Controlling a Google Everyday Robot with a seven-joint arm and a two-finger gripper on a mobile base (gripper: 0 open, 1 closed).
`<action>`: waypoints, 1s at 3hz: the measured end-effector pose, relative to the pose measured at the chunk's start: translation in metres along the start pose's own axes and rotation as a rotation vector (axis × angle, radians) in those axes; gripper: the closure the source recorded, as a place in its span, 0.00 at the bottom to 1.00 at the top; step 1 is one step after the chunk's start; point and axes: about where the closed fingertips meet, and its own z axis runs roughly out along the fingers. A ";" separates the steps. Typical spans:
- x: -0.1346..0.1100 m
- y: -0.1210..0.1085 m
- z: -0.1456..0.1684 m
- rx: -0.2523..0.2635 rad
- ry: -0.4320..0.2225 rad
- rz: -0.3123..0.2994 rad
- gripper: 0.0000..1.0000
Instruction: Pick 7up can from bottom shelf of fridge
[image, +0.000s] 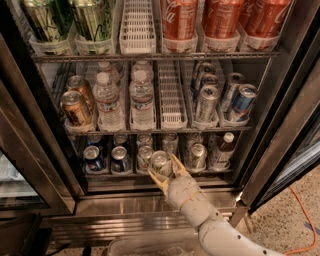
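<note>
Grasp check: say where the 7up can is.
Camera view, low centre: 7up can in the gripper at the bottom shelf front, right of a silver-topped can.

Gripper (165, 173) encloses 7up can (160, 161) at bottom shelf (106, 174).

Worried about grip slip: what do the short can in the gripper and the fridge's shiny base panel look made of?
The short silver-topped 7up can, gripped by the tan two-finger gripper at the front of the bottom shelf: likely aluminium, shiny bare-metal top. The steel-grey fridge base panel: probably stainless steel, with streaky reflections.
</note>
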 end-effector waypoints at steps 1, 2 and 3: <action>-0.013 0.005 -0.021 -0.070 0.032 0.086 1.00; -0.021 0.012 -0.036 -0.150 0.077 0.168 1.00; -0.032 0.017 -0.050 -0.236 0.118 0.199 1.00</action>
